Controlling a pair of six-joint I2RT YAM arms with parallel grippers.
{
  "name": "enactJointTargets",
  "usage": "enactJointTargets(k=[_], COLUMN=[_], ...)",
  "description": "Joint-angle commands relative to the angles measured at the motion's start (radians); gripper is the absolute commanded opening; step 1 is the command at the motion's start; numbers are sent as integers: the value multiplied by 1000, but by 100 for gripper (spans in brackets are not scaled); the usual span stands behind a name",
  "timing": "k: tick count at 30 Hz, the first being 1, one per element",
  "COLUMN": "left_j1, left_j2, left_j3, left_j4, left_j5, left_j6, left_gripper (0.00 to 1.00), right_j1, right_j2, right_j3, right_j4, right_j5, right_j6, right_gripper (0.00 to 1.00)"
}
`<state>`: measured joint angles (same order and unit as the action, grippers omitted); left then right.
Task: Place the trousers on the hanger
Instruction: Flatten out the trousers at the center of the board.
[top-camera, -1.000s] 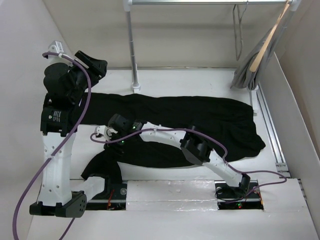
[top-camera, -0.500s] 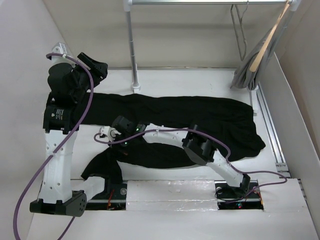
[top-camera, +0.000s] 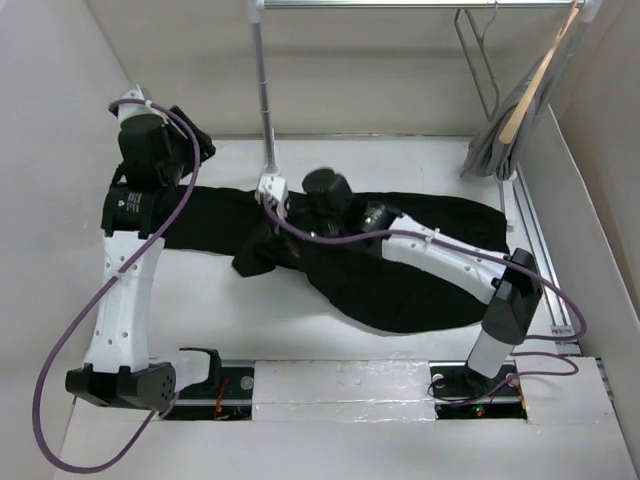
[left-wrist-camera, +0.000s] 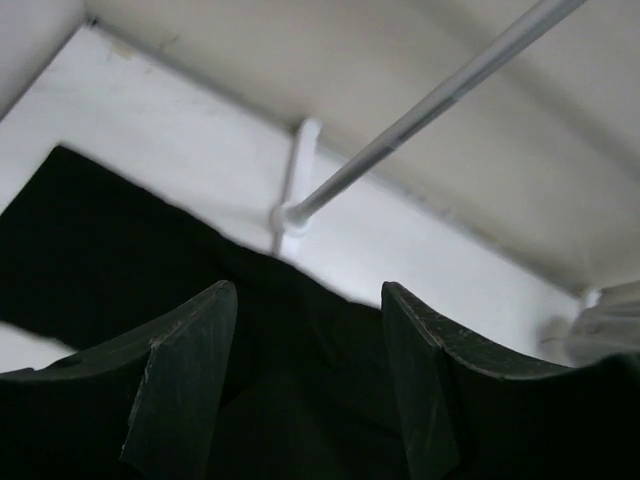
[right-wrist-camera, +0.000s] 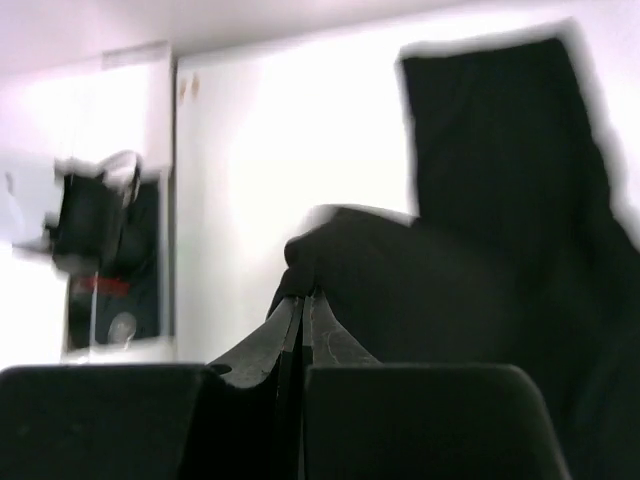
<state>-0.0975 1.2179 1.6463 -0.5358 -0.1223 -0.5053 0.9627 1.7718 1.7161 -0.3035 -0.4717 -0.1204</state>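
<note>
White tabletop (top-camera: 200, 300) below a clothes rail (top-camera: 380, 4), and the right gripper (right-wrist-camera: 302, 305) is pinching shut on a raised fold of the trousers (top-camera: 420, 270), which are lying bunched across it. The left gripper (left-wrist-camera: 306, 300) is hovering half open over the black cloth, gripping nothing. That fabric is looking soft and floppy, likely sagging wherever unsupported. The waistband seems the best hold, but folds are hiding it. The hanger (top-camera: 478, 60) is dangling from the rail, thin and hard to trace

2 white arms (top-camera: 125, 290) with black joints and bases — a purple cable (top-camera: 40, 400) loops along each; left gripper (left-wrist-camera: 308, 300) fingers (left-wrist-camera: 185, 390) dark, wedge-shaped.
</note>
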Motion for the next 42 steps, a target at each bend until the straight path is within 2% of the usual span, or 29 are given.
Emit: enactJointTargets(k=[1, 3, 6, 8, 10, 13, 18, 19, 21, 23, 24, 27, 29, 30, 34, 35, 36, 38, 39, 42], left_j1=[-2, -2, -2, -2, -2, -2, -2, 11, 38, 38, 38, 38, 38, 38, 21, -4, -4, -4, -4, -31], left_j2=[-11, -35, -111, -148, -182, -172, -97, -84, -40, -12, 12, 44, 49, 49, 55, 54, 54, 39, 28, -30], left_j3=[-133, -262, -442, -537, -556, -488, -267, -244, -177, -137, -132, -155, -210, -254, -319, -359, -359, -402, -417, -482], left_j4=[-62, -79, -61, -37, -32, -53, -101, -99, -107, -107, -102, -86, -66, -52, -61, -65, -66, -66, -63, -58], left_j5=[-16, 7, 62, 95, 87, 47, -58, -75, -62, -62, -53, -16, 19, 41, 44, 21, 21, 39, 70, 171], left_j6=[39, 28, -15, -39, -47, -42, 0, 7, 19, 25, 24, 22, 25, 36, 66, 79, 79, 74, 65, 57], left_gripper=[56, 56, 55, 54, 54, 54, 54, 54, 54, 54, 54, 54, 54, 55, 55, 55, 55, 55, 55, 51], right_j1=[45, 45, 2, -48, -61, -13, 143, 155, 143, 88, 11, -77, -97, -97, -120, -130, -130, -130, -121, -87], right_j2=[-4, -55, -107, -104, -91, -71, -60, -66, -122, -176, -196, -210, -192, -181, -201, -219, -219, -224, -225, -256], right_j3=[-268, -370, -499, -510, -460, -278, -8, 73, 99, -37, -103, -327, -457, -530, -647, -689, -690, -688, -675, -645], right_j4=[-26, 21, 78, 93, 58, -77, -224, -242, -235, -142, -53, 6, 6, -15, 3, 7, 7, -26, -40, -100], right_j5=[14, 80, 100, 84, 48, 50, -40, -39, 49, 51, -5, -80, -61, 3, 99, 132, 133, 130, 155, 212], right_j6=[-6, 27, 51, 62, 38, -41, -107, -122, -128, -107, -63, -56, -88, -113, -94, -84, -84, -90, -91, -111], right_gripper=[0, 0, 0, 0, 0, 0, 0, 0, 0, 0, 0, 0, 0, 0, 0, 18, 18, 26, 44, 67])
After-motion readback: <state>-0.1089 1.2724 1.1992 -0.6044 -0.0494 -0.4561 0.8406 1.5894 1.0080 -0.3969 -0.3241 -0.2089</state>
